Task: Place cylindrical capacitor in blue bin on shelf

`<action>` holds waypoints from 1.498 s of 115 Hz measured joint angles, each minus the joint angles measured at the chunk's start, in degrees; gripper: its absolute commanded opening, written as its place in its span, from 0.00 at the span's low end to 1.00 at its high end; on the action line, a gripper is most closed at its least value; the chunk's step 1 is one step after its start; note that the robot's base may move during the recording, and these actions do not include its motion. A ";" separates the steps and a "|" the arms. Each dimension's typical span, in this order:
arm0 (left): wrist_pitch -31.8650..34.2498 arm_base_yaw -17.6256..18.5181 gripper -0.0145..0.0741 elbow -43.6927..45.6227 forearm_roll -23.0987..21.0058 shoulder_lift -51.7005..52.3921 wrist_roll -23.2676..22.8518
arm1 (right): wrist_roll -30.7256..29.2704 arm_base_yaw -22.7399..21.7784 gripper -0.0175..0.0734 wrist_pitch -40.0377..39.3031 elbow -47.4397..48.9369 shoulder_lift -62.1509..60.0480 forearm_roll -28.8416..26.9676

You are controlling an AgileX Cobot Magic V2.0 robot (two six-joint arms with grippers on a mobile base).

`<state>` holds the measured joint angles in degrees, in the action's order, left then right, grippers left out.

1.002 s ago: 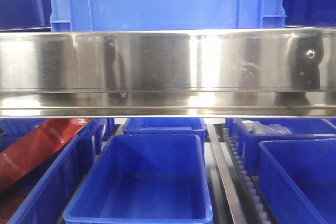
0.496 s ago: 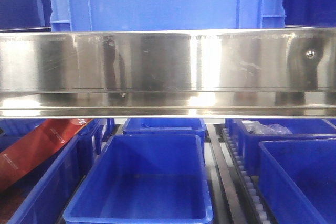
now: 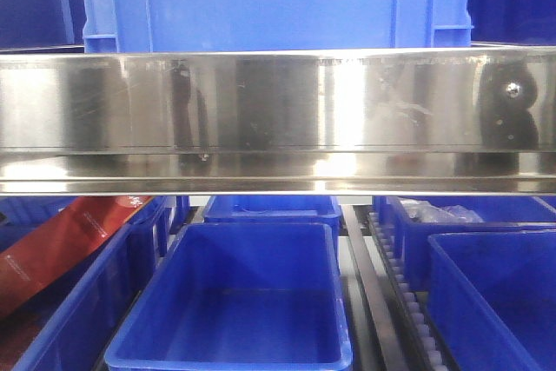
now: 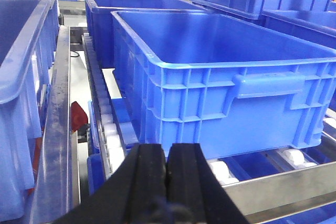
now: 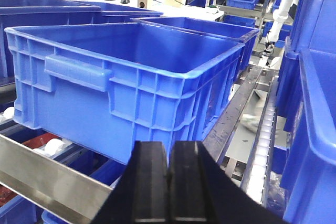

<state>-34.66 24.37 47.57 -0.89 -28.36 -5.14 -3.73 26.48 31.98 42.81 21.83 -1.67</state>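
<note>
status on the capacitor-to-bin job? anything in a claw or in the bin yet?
Nothing looks done. The left claw and right claw are both shut with nothing visible between them. No capacitor shows in any view, and the visible part of the blue bin under the shelf rail is bare. Finding, grasping and dropping the capacitor all remain.

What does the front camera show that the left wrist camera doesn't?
Only the front view shows a red package in a bin at the left. Only the left wrist view shows the left gripper, pads pressed together. Both show an empty blue bin.
</note>
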 measured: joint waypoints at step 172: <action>19.37 -13.61 0.04 -26.33 -0.18 15.39 0.00 | -0.11 0.00 0.02 -0.36 0.00 -0.62 0.00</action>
<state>-15.29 10.77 21.23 -1.07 -12.96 -5.14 -3.84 26.48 31.62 42.81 21.21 -1.67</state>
